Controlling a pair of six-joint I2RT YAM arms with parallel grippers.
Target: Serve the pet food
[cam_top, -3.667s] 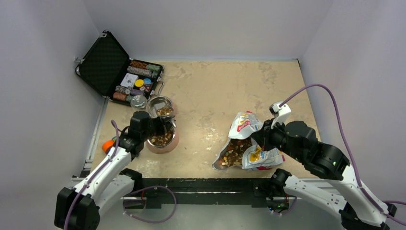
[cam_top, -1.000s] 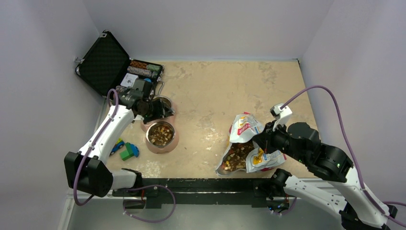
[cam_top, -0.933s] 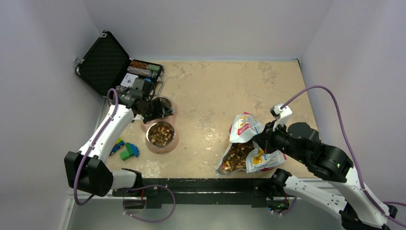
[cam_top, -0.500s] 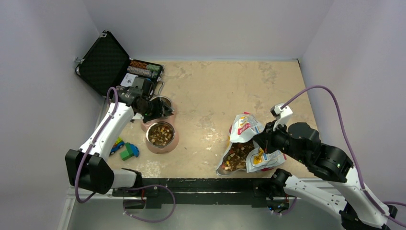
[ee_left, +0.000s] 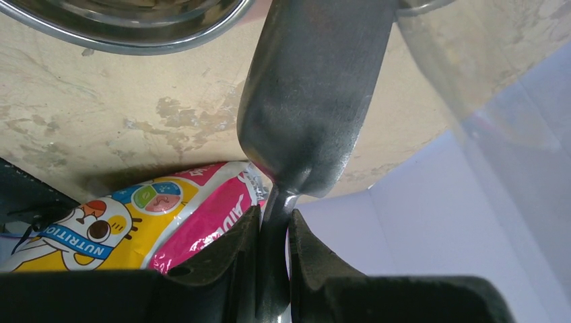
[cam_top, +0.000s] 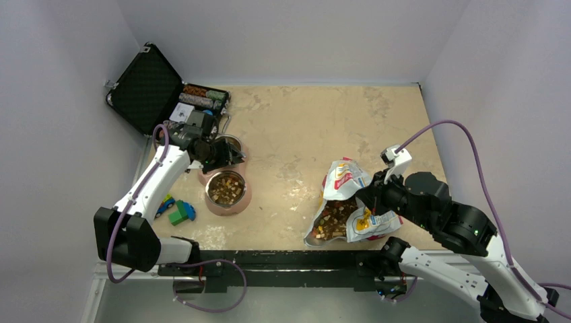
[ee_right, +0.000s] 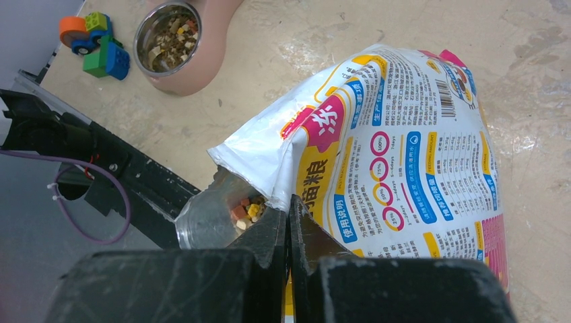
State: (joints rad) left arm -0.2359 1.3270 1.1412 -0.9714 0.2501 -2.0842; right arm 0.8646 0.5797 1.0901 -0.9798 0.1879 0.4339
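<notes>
With kibble [cam_top: 227, 189] lying in the steel bowl [cam_top: 245, 198] at centre-left and more in the bag [cam_top: 342, 176] at lower right, the left fingers [ee_left: 232, 259] are clamping the metal scoop [ee_left: 310, 101] by its handle while the right fingers [ee_right: 266, 242] are pinching the bag's lip open, so the next move is probably crossing for another scoopful.

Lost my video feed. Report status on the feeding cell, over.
Left gripper shut on metal scoop handle, beyond the bowl. Right gripper pinching pet food bag open. Kibble in bowl and bag. Toy blocks beside bowl, not blocking.

Left arm [cam_top: 151, 185] reaching forward, left fingers [ee_left: 232, 262] pinched; right arm [cam_top: 438, 208] folded, right fingers [ee_right: 273, 232] pressed together.
</notes>
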